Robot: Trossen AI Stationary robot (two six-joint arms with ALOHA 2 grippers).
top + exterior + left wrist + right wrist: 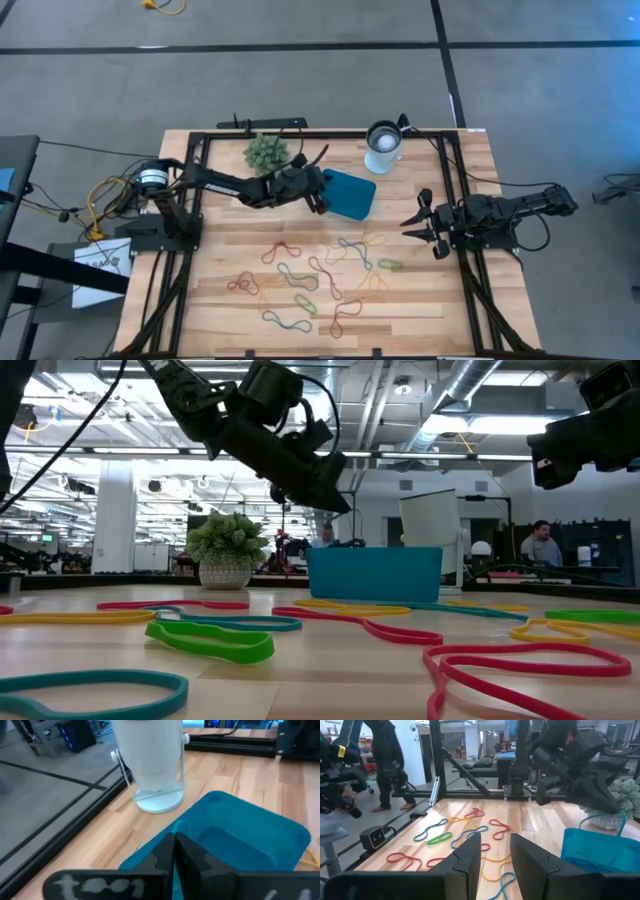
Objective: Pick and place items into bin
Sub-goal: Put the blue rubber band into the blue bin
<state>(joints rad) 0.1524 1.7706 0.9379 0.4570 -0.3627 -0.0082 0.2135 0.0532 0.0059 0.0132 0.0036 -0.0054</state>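
My left gripper [322,196] is shut at the left rim of the teal bin [352,194], its fingertips [174,841] above the bin's inside [250,837]. In the right wrist view a thin blue rubber-band loop [600,818] hangs from those fingertips. Several coloured bands [310,280] lie flat on the wooden table, nearer than the bin. My right gripper [415,222] waits open at the table's right edge, with nothing between its fingers [495,845]. My left gripper pinches the blue band's top end [621,815] between its two shut fingertips. The fingers come slanting down from the table's left. The band hangs slack below them over the bin; I cannot tell whether its lower part touches the bin.
A white cup [383,148] stands just behind the bin at the far edge. A small green plant [266,153] stands just behind the middle of my left arm. A black frame [452,180] runs round the table's sides.
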